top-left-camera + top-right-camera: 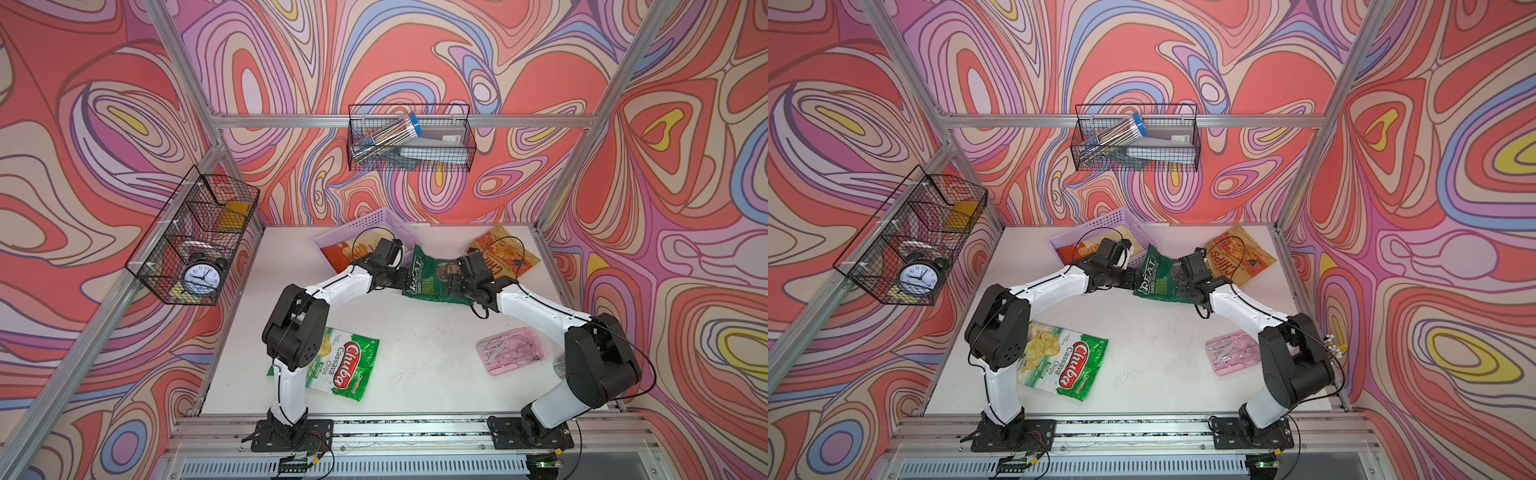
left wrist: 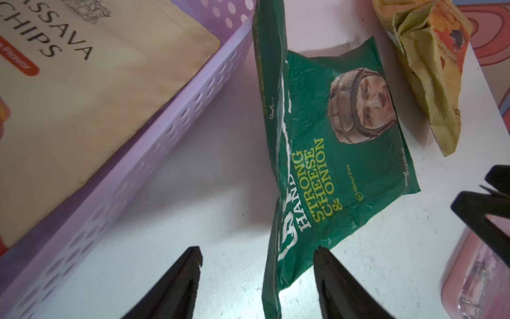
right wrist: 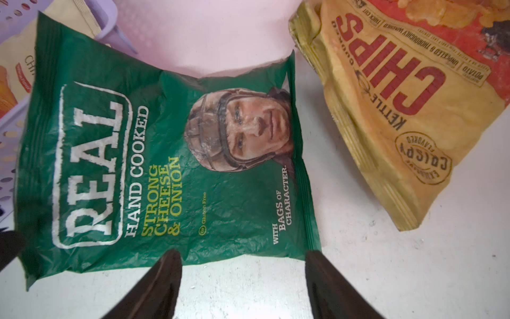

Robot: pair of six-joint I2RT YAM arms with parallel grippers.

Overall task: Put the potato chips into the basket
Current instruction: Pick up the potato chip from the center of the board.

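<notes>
Now, top views first: we see both arms meeting over the dark green bag point(image 1: 432, 276), which lies on the white table point(image 1: 415, 353) just beside the lavender basket point(image 1: 374, 220) at the back. The Cassava bag point(image 1: 340, 253) is already in the basket. The yellow CHIPS bag point(image 1: 1237, 257) lies back-right and the Chuba bag point(image 1: 1067, 365) front-left, both on the table, apart from the basket. The pink case point(image 1: 1229, 353) isn't ours to move.

Left wrist: the left gripper point(image 2: 256, 279) has its jaws spread wide, one finger either side of the green bag's raised near edge, nothing pinched yet. The basket wall runs close alongside.

Right wrist: the right gripper point(image 3: 242, 276) is also wide, its fingers over the bag's near seam, and holds nothing.

Our judgement: both arms should take it, one at each end. Close on the crimped seams, not the puffy middle, lift clear of the rim, and the right arm should move along with the left to avoid tugging.
</notes>
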